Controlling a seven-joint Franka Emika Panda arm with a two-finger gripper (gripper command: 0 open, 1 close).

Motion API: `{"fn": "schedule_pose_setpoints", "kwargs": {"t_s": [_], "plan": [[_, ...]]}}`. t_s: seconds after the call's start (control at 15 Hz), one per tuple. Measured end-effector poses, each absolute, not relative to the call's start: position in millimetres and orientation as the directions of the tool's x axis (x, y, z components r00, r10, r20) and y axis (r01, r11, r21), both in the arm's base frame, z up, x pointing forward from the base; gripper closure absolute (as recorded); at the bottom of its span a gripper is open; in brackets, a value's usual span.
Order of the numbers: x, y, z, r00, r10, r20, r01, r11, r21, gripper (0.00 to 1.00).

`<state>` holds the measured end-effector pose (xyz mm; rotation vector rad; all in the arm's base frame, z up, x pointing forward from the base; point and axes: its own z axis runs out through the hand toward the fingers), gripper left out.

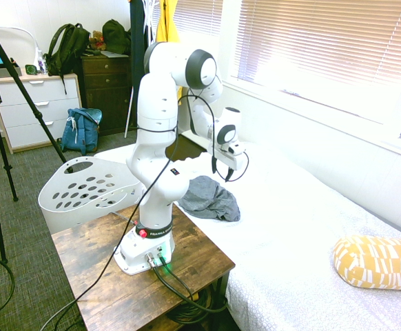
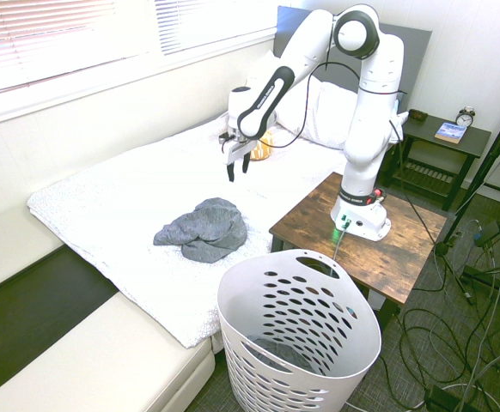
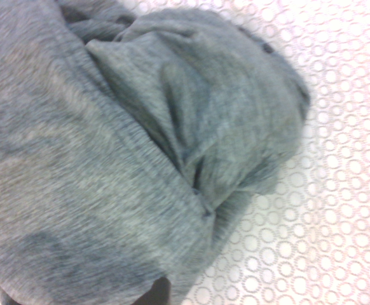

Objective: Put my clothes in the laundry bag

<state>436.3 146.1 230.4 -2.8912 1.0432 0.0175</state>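
Claw (image 2: 237, 170) pointing down with fingers spread and empty, crumpled grey clothes (image 2: 204, 230) just below it on the white bed (image 2: 104, 210), laundry bag (image 2: 297, 339) well apart on the floor

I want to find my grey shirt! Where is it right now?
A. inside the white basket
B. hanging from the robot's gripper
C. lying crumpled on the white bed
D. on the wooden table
C: the grey shirt lies bunched on the bed, with the open gripper above it.
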Motion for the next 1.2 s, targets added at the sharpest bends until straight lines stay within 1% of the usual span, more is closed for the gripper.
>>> {"fn": "schedule_pose_setpoints", "kwargs": {"t_s": [0.27,0.53,0.67,0.87,1.07,1.13,1.2], "plan": [[444.7,160.6,148.5,0.814,-0.567,-0.125,-0.578,-0.812,-0.082,0.00],[449.0,162.1,87.1,0.842,-0.501,-0.200,-0.530,-0.837,-0.136,0.00],[449.3,163.4,52.4,0.847,-0.475,-0.240,-0.515,-0.845,-0.142,0.00],[439.7,173.0,8.3,0.864,-0.437,-0.249,-0.480,-0.864,-0.150,0.00],[430.5,193.5,-4.0,0.891,-0.392,-0.228,-0.431,-0.889,-0.158,0.00],[428.6,200.4,-4.1,0.897,-0.379,-0.227,-0.419,-0.894,-0.160,1.00],[427.1,205.8,-3.9,0.902,-0.370,-0.223,-0.409,-0.898,-0.162,1.00]]}}
